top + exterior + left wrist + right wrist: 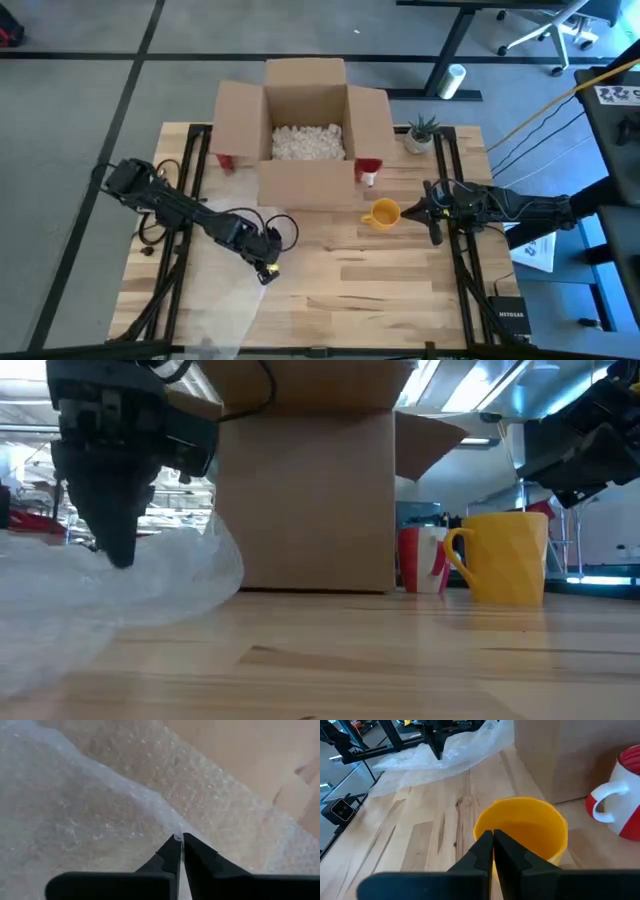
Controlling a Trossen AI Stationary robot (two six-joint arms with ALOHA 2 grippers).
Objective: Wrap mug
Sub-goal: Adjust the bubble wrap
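Yellow ribbed ceramic mug [382,214] stands upright on the pale wooden table [350,280], just in front of the open brown cardboard box [303,125] and near a red-and-white mug [368,172] at the box's corner. The right gripper [493,836] hangs over the yellow mug's near rim with its fingers pressed together and nothing between them. Across the table, the left gripper [179,839] is pinched shut on an edge of the clear bubble wrap sheet [215,290], which spreads over the table's left front part.

Judged from this, the step in hand is drawing the sheet toward the mug. It would go best with the pinch kept firm and the edge lifted only a little, so the film slides flat rather than bunching, and with the right arm ready to steady or lift the mug onto it.

Only the left wrist view shows the film actually caught between the fingertips. Seen level, the low view shows the wrap billowing up off the table beside the box, which the high view flattens. From above, the high view shows most plainly that mug and sheet lie well apart.
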